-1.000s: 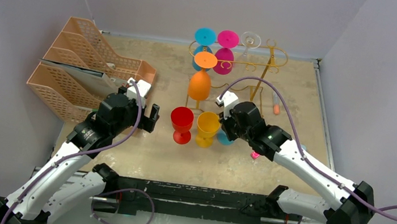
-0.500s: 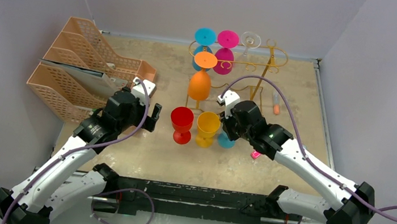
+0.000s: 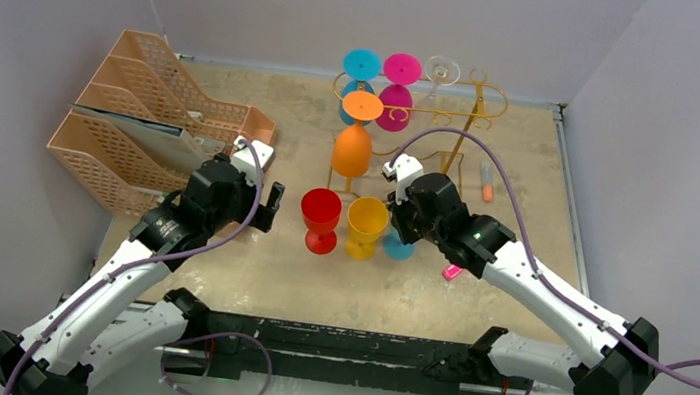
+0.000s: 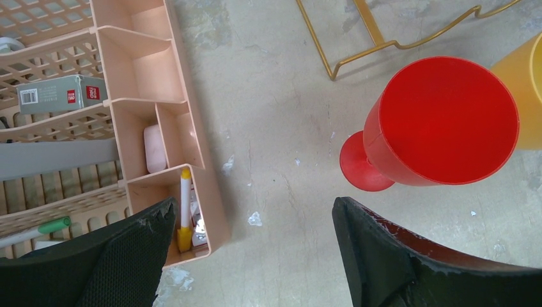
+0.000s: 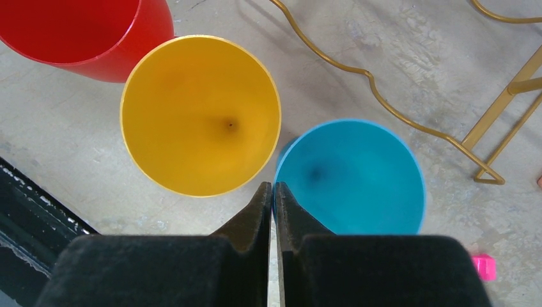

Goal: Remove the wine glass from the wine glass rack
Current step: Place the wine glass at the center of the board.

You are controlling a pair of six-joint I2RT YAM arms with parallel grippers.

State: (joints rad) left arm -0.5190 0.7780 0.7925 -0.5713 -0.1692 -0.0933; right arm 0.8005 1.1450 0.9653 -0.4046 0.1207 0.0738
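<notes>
The gold wire wine glass rack [image 3: 483,103] stands at the back of the table, and its wavy lower rail [image 5: 383,105] shows in the right wrist view. Upside down from it hang an orange wine glass [image 3: 353,148], a cyan one [image 3: 361,63], a magenta one [image 3: 402,68] and a clear one [image 3: 441,69]. A red glass [image 3: 321,209], a yellow glass [image 5: 200,115] and a blue glass [image 5: 350,176] stand upright on the table. My right gripper [image 5: 273,187] is shut over the blue glass's rim, a thin blue line showing between its tips. My left gripper [image 4: 255,208] hangs open left of the red glass [image 4: 441,121].
Peach mesh file trays [image 3: 132,131] with pens and small items fill the left side. An orange marker [image 3: 486,186] lies right of the rack. A small pink object [image 3: 451,271] sits by my right arm. A black bar [image 3: 338,342] runs along the near edge.
My left arm moved a little forward and right, toward the red glass. My right gripper stayed about where it was. The glasses stayed put.
</notes>
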